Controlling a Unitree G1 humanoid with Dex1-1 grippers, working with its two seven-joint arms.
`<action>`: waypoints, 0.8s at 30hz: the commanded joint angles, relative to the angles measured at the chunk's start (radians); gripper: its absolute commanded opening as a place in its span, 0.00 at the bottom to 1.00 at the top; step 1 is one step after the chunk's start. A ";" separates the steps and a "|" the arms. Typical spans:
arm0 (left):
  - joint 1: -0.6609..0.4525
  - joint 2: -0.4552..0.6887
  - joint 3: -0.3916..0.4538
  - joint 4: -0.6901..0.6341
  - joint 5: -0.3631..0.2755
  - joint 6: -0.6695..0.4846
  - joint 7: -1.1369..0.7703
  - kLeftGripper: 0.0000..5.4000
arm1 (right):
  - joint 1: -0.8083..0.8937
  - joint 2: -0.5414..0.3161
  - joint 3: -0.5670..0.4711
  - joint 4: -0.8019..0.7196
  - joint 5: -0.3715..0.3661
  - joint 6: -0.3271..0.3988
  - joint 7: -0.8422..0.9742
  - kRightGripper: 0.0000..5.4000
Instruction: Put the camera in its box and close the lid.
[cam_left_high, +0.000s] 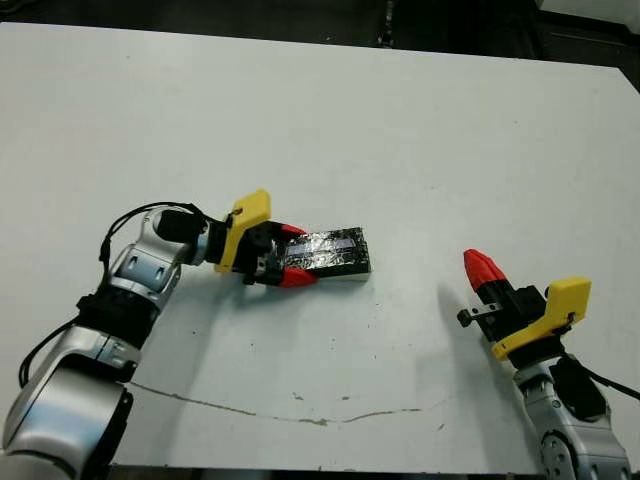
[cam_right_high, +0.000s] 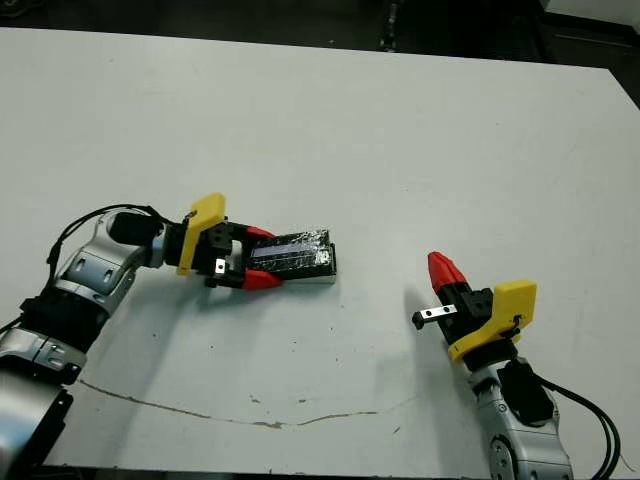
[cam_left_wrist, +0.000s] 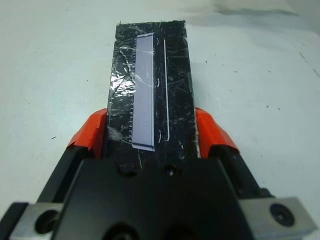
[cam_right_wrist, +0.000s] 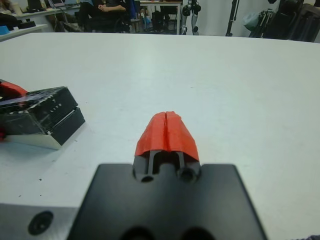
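Fingers of my left gripper (cam_left_high: 287, 257) clamp the near end of the lid (cam_left_wrist: 150, 95), which sits on the box (cam_right_wrist: 37, 141). My right gripper (cam_right_wrist: 166, 131), pinched shut and empty, hovers well apart over the white table (cam_left_high: 400, 120). Lid's long axis runs straight away from my left palm.

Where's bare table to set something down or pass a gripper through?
Bare table: the whole far half beyond the lid, the stretch between the lid and the right gripper, and the near strip along the front edge. It is crowded only at the lid's end, where the left gripper straddles it, one finger on each side.
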 joint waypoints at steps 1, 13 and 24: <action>0.021 -0.077 -0.069 0.072 0.061 0.026 0.044 0.59 | 0.010 -0.011 -0.010 0.012 0.006 0.002 0.005 0.00; -0.084 -0.173 -0.092 0.318 0.106 -0.041 0.030 0.59 | 0.013 -0.013 -0.006 0.013 0.004 -0.001 0.007 0.00; -0.158 -0.196 -0.143 0.410 0.174 -0.099 0.005 0.62 | 0.018 -0.011 -0.007 0.010 0.006 0.005 0.006 0.00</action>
